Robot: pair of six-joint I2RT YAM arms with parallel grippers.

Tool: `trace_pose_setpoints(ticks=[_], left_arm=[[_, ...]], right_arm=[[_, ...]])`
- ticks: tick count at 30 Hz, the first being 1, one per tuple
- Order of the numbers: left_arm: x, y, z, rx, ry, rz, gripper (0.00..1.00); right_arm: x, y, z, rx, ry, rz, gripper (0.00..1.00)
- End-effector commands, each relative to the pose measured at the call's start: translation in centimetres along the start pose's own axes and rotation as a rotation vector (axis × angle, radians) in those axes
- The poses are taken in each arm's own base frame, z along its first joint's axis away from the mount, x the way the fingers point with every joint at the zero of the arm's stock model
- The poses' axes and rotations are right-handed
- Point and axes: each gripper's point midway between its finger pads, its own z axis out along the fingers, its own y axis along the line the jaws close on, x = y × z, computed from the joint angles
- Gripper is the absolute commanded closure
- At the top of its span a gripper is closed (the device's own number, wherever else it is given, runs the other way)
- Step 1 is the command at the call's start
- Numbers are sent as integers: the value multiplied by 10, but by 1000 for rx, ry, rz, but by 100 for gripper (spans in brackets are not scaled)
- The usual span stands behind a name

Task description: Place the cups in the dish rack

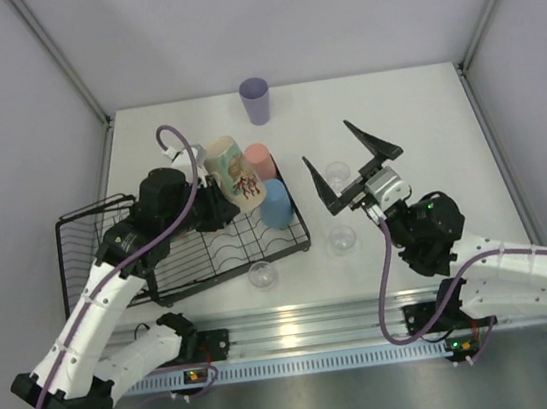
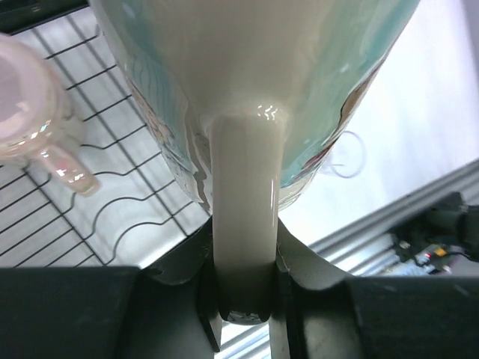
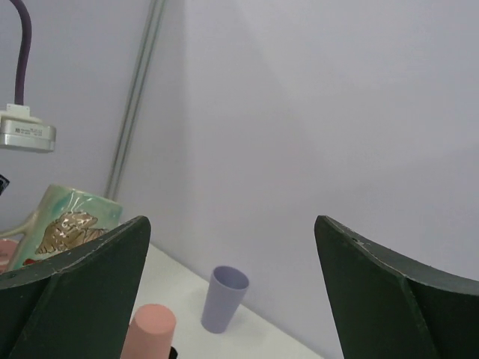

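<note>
Cream glossy mug (image 2: 254,75), handle in left hand (image 2: 245,263), wavy wire rack (image 2: 112,196)

Overhead looks down — wrist views (left closest) share the cream mug (image 1: 234,174).

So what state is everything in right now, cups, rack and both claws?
Cream picture mug: tilted over black wire dish rack, held by handle.
Left gripper: shut on mug's handle.
Right gripper: open, empty.
Salmon-pink plastic tumbler: upside down in rack.
Blue plastic tumbler: standing in rack.
Pale pink mug: in rack.
Lavender plastic tumbler: upright on table.
Three clear glasses: on table.
</note>
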Motion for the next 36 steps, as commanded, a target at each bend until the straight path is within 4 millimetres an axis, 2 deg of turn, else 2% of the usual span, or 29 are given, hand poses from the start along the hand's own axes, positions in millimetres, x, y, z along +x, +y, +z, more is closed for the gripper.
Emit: trace_pose_setpoints(ticks=[1, 3, 4, 6, 8, 10, 11, 13, 14, 18, 19, 20, 21, 22, 23, 24, 25, 26, 27, 28, 29, 30, 31, 32, 34, 35, 36], left_arm=[[-42, 6, -7, -40, -227, 37, 100], [-42, 7, -6, -34, -248, 26, 100], [-33, 12, 1, -42, -234, 22, 100], [-34, 14, 2, -40, -261, 13, 100], [-23, 21, 9, -50, -248, 9, 100], [-23, 21, 11, -37, -280, 10, 100], [-15, 25, 16, -38, -271, 6, 100], [-19, 24, 16, -26, -313, 6, 100], [-13, 27, 19, -27, -309, 9, 100], [-12, 30, 21, -25, -342, 14, 100], [-12, 31, 21, -32, -350, 16, 100], [-13, 31, 21, -33, -357, 20, 100], [-10, 32, 22, -33, -353, 23, 100], [-10, 33, 22, -33, -360, 24, 100], [-11, 33, 21, -31, -369, 27, 100], [-11, 33, 22, -32, -373, 27, 100], [-8, 35, 23, -36, -371, 28, 100], [-8, 35, 23, -34, -377, 28, 100], [-7, 35, 23, -32, -380, 29, 100], [-2, 38, 27, -36, -370, 29, 100], [0, 38, 28, -32, -368, 29, 100], [0, 38, 28, -31, -369, 27, 100], [1, 38, 29, -28, -372, 26, 100], [4, 39, 31, -29, -365, 29, 100], [3, 39, 30, -26, -377, 29, 100], [3, 40, 30, -29, -382, 30, 100], [2, 41, 29, -32, -387, 31, 100]], right_arm=[[3, 0, 6, 4, 66, 129, 9], [9, 1, 6, 7, 97, 122, 8], [11, -1, 7, 14, 106, 118, 8], [15, -4, 6, 32, 131, 112, 7], [18, -8, 6, 45, 145, 108, 7], [21, -11, 5, 51, 162, 102, 7], [22, -12, 5, 53, 168, 98, 7], [24, -14, 6, 54, 181, 90, 7], [26, -15, 7, 58, 189, 85, 7], [36, -8, 11, 42, 217, 97, 6], [33, -9, 17, 46, 216, 116, 6], [45, 0, 18, 17, 262, 124, 6], [49, 6, 22, 11, 285, 206, 6], [37, 2, 36, 14, 276, 267, 7], [66, 19, 34, -68, 393, 296, 8], [70, 25, 40, -72, 435, 428, 9], [58, 18, 57, -75, 437, 496, 17], [80, 28, 63, -131, 502, 539, 22], [92, 34, 62, -138, 569, 614, 26], [83, 33, 78, -174, 557, 655, 31], [108, 49, 81, -250, 623, 690, 31], [115, 56, 86, -284, 650, 722, 31], [112, 59, 93, -324, 686, 747, 26], [137, 76, 91, -397, 759, 793, 26], [142, 78, 101, -408, 795, 851, 28], [158, 86, 99, -424, 837, 880, 29], [164, 87, 100, -420, 858, 901, 31]])
